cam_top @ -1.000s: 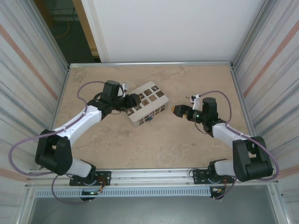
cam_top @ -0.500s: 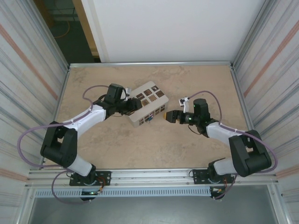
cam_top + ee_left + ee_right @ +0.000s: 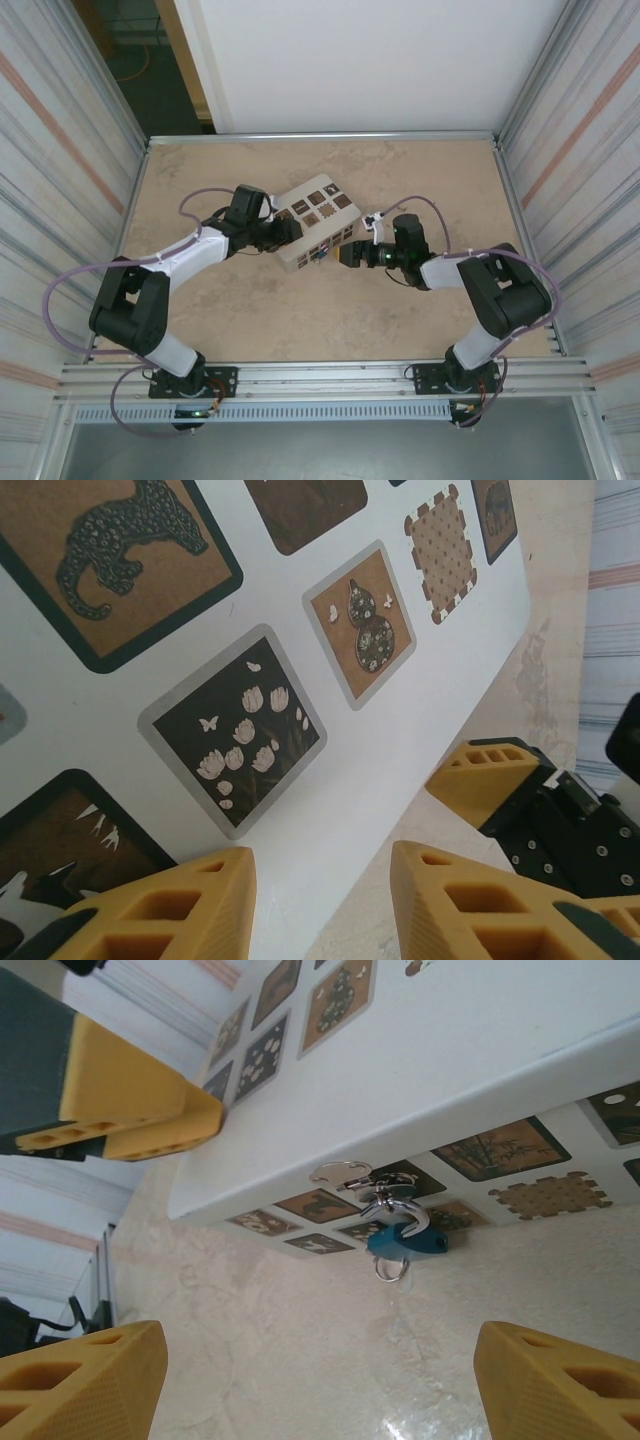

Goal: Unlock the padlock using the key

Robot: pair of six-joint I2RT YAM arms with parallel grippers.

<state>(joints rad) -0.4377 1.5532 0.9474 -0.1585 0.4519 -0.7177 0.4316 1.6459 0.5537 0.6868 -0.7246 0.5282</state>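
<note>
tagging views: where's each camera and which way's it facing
Top external: above, behind the bases, looking down on both arms, left gripper and right gripper flanking the white box.
Left wrist: along its fingers, over the box's tiled top.
Right wrist: low, past its fingers, at the box's side and padlock.
Wrist views share the box.

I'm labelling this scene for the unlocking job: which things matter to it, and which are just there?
Job: padlock, hanging on the white box; left gripper; right gripper.
Just there: table; metal rail.
</note>
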